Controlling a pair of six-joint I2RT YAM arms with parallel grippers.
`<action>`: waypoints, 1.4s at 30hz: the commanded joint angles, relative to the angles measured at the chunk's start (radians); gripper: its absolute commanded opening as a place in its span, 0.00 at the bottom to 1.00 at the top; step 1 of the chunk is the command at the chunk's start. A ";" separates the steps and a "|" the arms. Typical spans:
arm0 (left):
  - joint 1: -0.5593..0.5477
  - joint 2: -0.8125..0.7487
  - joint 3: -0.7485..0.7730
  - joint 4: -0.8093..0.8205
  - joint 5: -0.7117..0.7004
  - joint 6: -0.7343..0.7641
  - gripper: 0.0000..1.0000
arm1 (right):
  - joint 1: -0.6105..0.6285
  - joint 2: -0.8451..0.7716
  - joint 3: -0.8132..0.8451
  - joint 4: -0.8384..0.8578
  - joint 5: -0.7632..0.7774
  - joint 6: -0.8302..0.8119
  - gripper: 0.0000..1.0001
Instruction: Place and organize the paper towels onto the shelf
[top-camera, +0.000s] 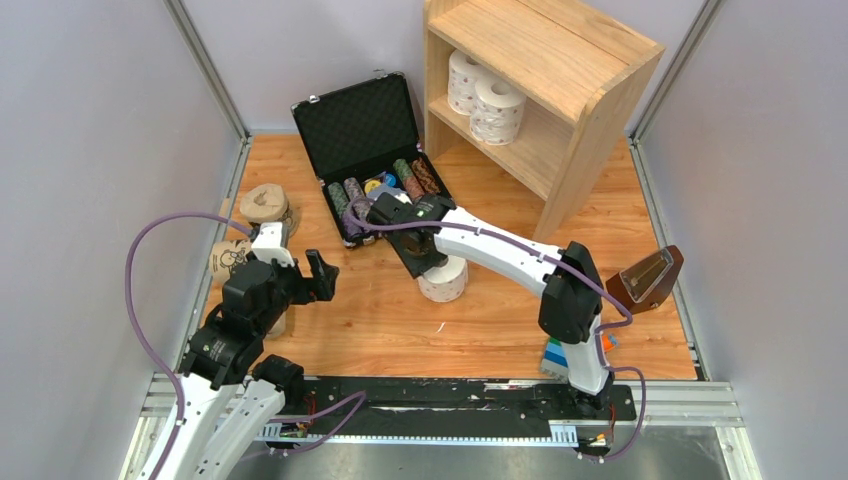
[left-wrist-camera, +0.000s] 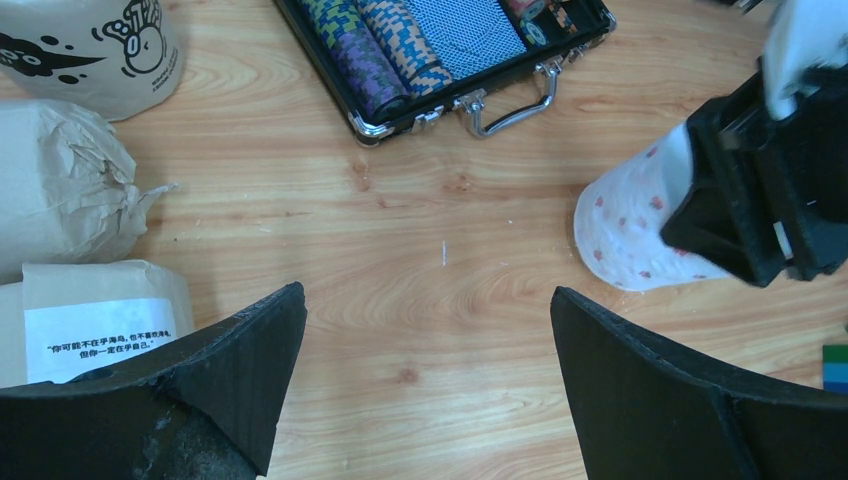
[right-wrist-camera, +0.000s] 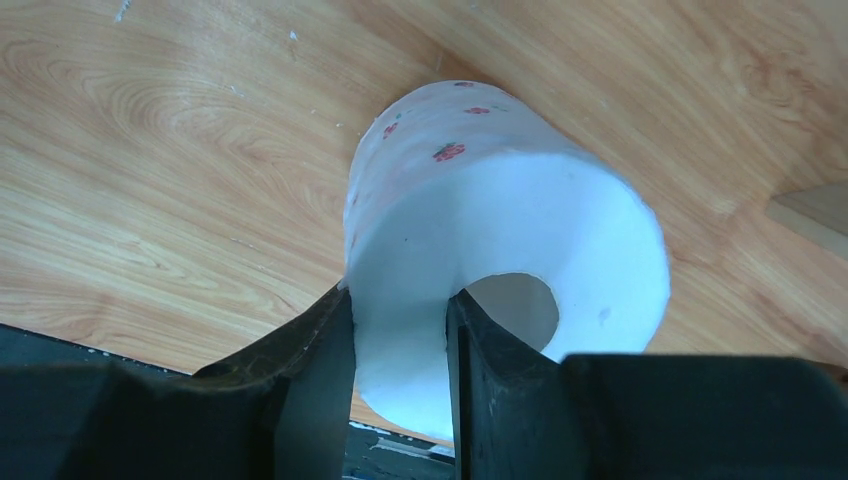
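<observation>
A white paper towel roll with pinkish dots (top-camera: 447, 282) (right-wrist-camera: 500, 210) (left-wrist-camera: 625, 230) stands on the wooden floor in the middle. My right gripper (top-camera: 425, 258) (right-wrist-camera: 400, 300) is shut on its wall, one finger in the core hole and one outside. Two more white rolls (top-camera: 485, 98) sit on the inner board of the light-wood shelf (top-camera: 560, 55) at the back. Three tan-wrapped rolls (left-wrist-camera: 90, 45) (left-wrist-camera: 60, 180) (left-wrist-camera: 100, 325) lie at the left. My left gripper (top-camera: 298, 258) (left-wrist-camera: 428, 295) hangs open beside them over bare wood, holding nothing.
An open black case (top-camera: 370, 150) (left-wrist-camera: 450, 60) with striped poker-chip rows lies behind the right gripper. A brown wedge-shaped object (top-camera: 648, 278) stands at the right edge, with a small coloured stack (top-camera: 555, 355) by the right arm's base. Grey walls close in both sides.
</observation>
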 joint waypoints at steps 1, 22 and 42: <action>-0.002 -0.003 -0.005 0.034 0.001 0.003 1.00 | 0.002 -0.112 0.165 -0.124 0.128 -0.039 0.20; -0.003 -0.004 -0.005 0.035 0.003 0.003 1.00 | -0.213 -0.239 0.451 -0.077 0.516 -0.326 0.21; -0.004 -0.006 -0.003 0.030 -0.011 0.000 1.00 | -0.394 -0.259 0.351 0.114 0.437 -0.433 0.27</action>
